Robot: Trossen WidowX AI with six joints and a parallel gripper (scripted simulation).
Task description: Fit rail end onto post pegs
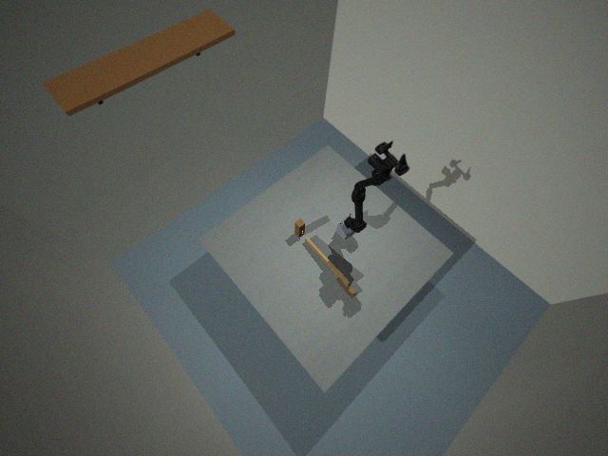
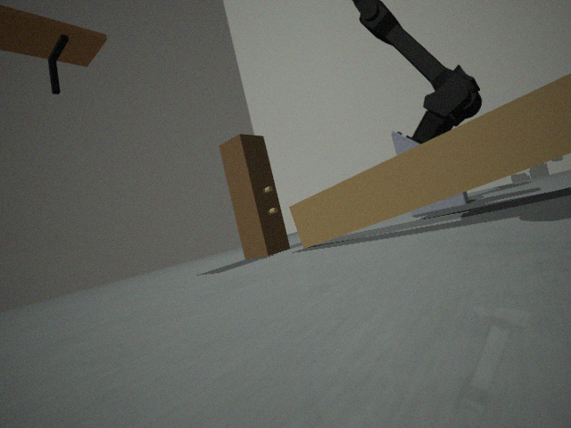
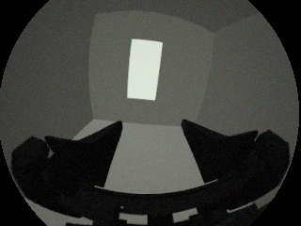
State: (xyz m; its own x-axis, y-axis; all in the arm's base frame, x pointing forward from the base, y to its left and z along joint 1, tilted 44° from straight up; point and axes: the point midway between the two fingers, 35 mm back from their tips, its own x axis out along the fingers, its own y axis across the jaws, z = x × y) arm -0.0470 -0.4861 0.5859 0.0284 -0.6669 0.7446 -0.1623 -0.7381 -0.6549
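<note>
Where the tabletop (image 1: 275, 206) (image 2: 277, 345) lies: under post and rail, a pale surface carrying the whole job
Arm (image 1: 358, 196) (image 2: 419, 53): raised and turned away from the work
Rail (image 1: 328, 259) (image 2: 428, 175): long, straight, aslant, near end down on the tabletop just short of the post, far end raised at the footboard block
Rail handling: likely stiff and fairly light, but awkward for its length; smooth sides may let it pivot in the fingers
Where to take hold: across its two long side faces, a little back from the near end, mid-height, leaving the end face free for the post
Gripper (image 1: 395, 155) (image 3: 152, 123): fingers wide apart, nothing between them, well away from the rail
Post (image 1: 297, 228) (image 2: 253, 198): short, upright, facing the rail's near end
Footboard block (image 1: 352, 292): low, under the far end; bracket too small to tell
Pegs (image 1: 302, 231) (image 2: 267, 189): two, bare, one above the other; a tilted push could jam them, so level first, then slide gently
</note>
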